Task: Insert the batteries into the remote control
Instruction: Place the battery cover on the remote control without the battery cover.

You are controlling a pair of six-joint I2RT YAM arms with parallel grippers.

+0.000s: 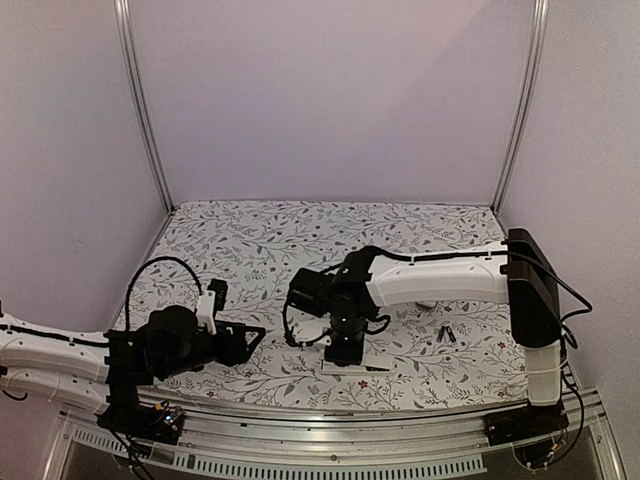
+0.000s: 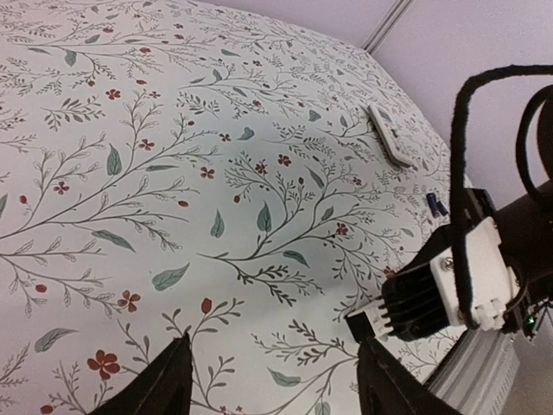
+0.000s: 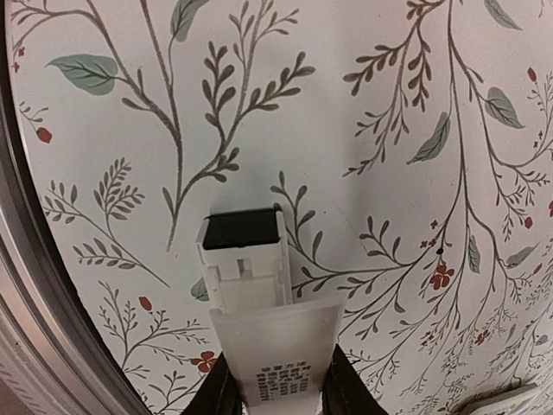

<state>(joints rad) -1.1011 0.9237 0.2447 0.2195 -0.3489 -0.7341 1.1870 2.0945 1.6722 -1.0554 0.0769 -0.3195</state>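
My right gripper (image 1: pixel 345 348) points down near the table's front and is shut on the loose battery cover of a white remote control (image 3: pixel 259 294). The remote's black-tipped end (image 3: pixel 242 228) sticks out past the fingers, and the pale cover with printed text (image 3: pixel 278 354) is held over its near part. The left wrist view shows that same end (image 2: pixel 377 316) below the right gripper. The batteries (image 1: pixel 445 335) lie as small dark cells on the cloth to the right, also seen as a dark speck (image 2: pixel 436 205). My left gripper (image 2: pixel 276 389) hangs open over bare cloth, left of the remote.
A second white remote (image 2: pixel 390 136) lies flat on the floral cloth beyond the batteries; its corner shows (image 3: pixel 505 401) at the bottom right. The metal rail (image 1: pixel 330 430) runs along the table's near edge. Pale walls close in three sides.
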